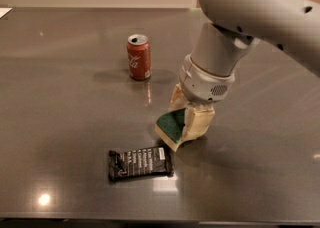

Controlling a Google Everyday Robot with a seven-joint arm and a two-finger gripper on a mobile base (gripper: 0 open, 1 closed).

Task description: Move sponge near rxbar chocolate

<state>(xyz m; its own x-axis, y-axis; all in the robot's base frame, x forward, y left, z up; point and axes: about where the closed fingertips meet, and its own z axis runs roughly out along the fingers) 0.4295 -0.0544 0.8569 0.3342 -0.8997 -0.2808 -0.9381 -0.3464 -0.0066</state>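
The cream two-finger gripper [189,122] is releasing the light, soft green-topped yellow foam sponge [171,122], which is still tilted, perhaps touching the dark table [60,97], just beside the flat black-wrapped rxbar chocolate [140,163], its foam probably yielding easily.

"Where's the arm from where you stand?"

"The grey arm [260,7] slants down from the upper right of the frame to a thick round wrist [207,79], just right of centre."

"And the gripper?"

"The gripper [186,116] hangs straight below the wrist, pointing down. Its cream fingers [199,124] are opening around the sponge [171,121]."
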